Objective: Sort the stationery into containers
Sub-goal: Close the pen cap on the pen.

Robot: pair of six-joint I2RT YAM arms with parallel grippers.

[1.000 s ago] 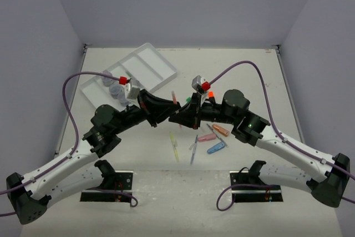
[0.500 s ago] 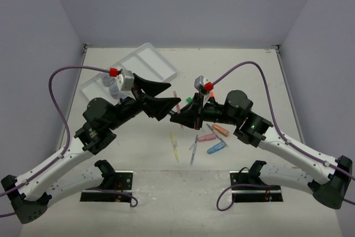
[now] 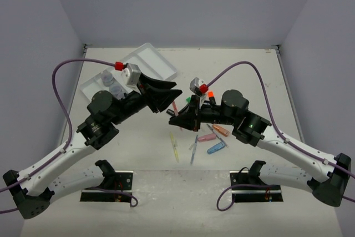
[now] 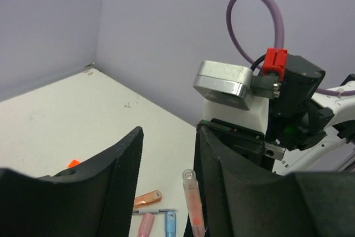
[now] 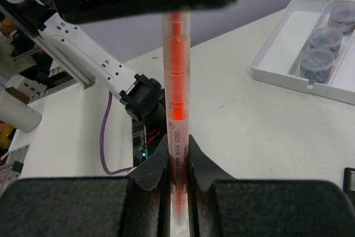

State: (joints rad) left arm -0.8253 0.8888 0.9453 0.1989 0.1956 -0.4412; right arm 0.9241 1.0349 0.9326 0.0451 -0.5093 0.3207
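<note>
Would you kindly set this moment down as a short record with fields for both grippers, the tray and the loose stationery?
right gripper: shut on the red-ink pen, clamped near one end
left gripper: open, its fingers on either side of the pen's free end; contact cannot be told
white tray: far left of the table, three clear jars in one compartment
loose on table: yellow pen, pink piece, orange piece, blue piece
stage: the held pen is not yet in the tray
</note>
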